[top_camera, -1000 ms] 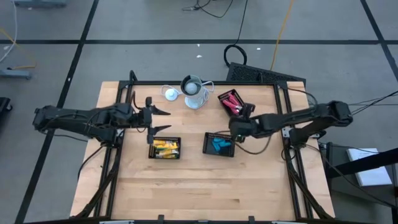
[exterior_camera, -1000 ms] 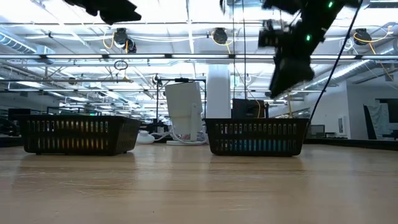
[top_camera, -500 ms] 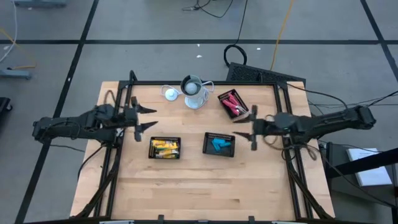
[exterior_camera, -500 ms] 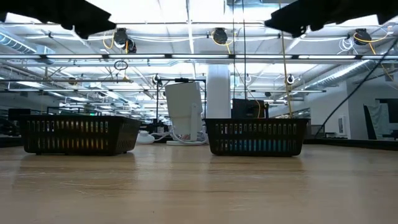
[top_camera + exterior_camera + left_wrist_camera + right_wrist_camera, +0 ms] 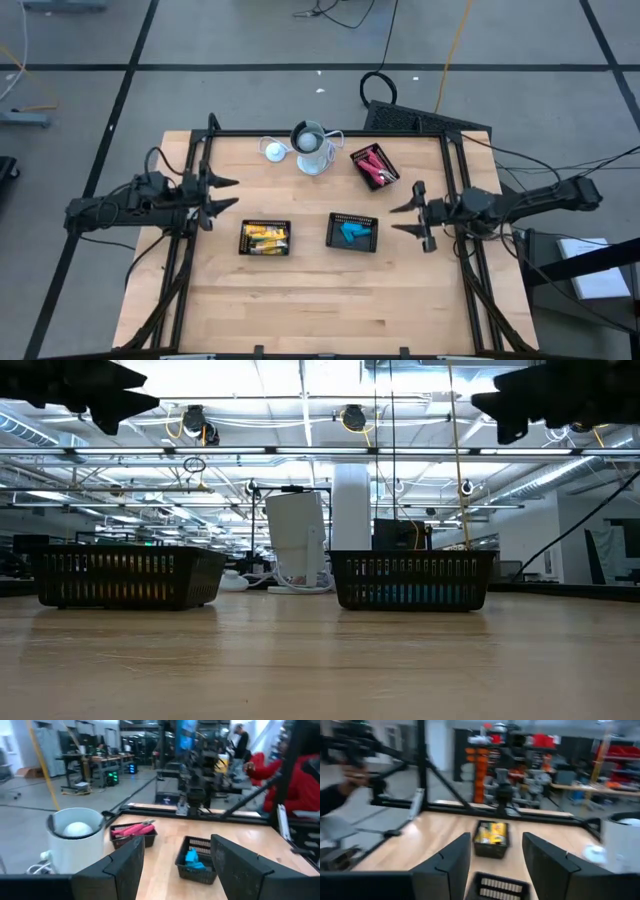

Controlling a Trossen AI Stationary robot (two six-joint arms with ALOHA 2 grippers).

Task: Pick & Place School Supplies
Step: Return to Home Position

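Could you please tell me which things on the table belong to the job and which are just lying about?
Job: yellow-and-black oblong pieces; light-blue oblong pieces; red-handled plier-like tools, all sorted into black plastic trays.
Lying about: pale grey lamp; round white disc.

The table (image 5: 320,300) is showing pale, matt wood with fine grain. The black tray (image 5: 125,577) and the neighbour tray (image 5: 410,582) are looking like slotted plastic. The pale grey lamp (image 5: 75,850) is gleaming softly, smooth like plastic. The left pincer (image 5: 177,842) and right pincer (image 5: 496,836) are showing matt, dark, plastic-looking fingers.
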